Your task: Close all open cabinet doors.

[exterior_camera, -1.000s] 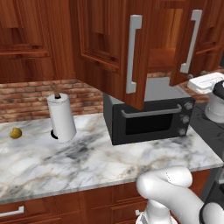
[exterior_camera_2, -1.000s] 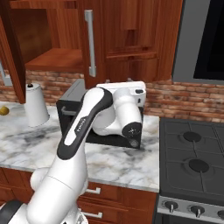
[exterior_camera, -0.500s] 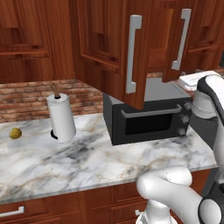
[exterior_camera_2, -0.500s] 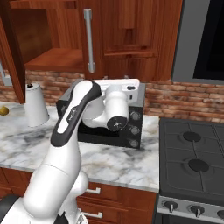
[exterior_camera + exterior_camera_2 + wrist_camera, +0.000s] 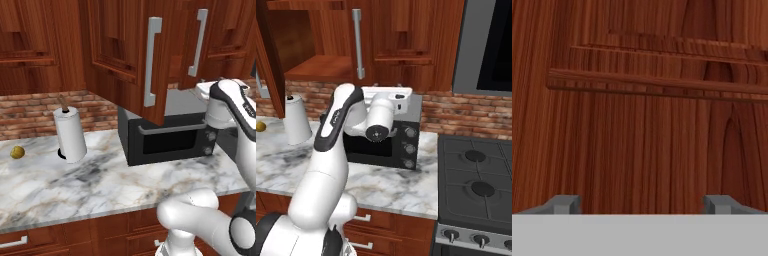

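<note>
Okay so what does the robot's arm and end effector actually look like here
The arm is glossy white with rounded, bulbous links, dark grey bands at its joints and a round dark cap on one joint. The end effector shows two small grey, blocky fingertips. No cables are visible.

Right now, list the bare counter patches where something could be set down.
Bare marble lies in front of the paper towel roll and between the roll and the microwave. A small strip separates the yellow-green fruit from the roll. It is crowded near the microwave, under the open cabinet door, where the arm works.
</note>
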